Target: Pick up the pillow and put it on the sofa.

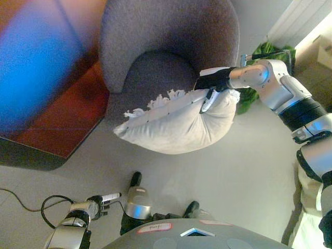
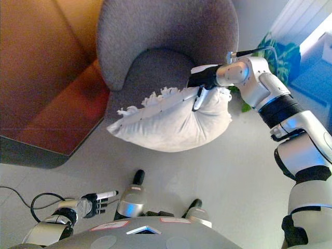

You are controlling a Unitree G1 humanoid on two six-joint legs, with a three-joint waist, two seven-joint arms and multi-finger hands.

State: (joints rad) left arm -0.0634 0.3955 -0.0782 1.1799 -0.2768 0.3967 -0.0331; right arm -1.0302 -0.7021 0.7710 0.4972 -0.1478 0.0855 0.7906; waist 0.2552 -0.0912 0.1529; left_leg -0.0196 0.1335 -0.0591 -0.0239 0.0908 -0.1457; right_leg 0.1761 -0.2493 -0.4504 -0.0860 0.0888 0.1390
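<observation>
Low at my left, the left robot hand (image 2: 96, 201) hangs idle above the pale floor (image 2: 218, 166), its fingers loosely straight and holding nothing. Further out, I see the right robot hand (image 1: 212, 85) curled over the top edge of the white pillow (image 1: 176, 127), pinching it by the fringed seam. That pillow hangs clear of the floor, sagging below the grip, just in front of the grey sofa (image 1: 166, 36) and overlapping its seat edge. A green plant (image 1: 270, 52) shows behind the right arm.
</observation>
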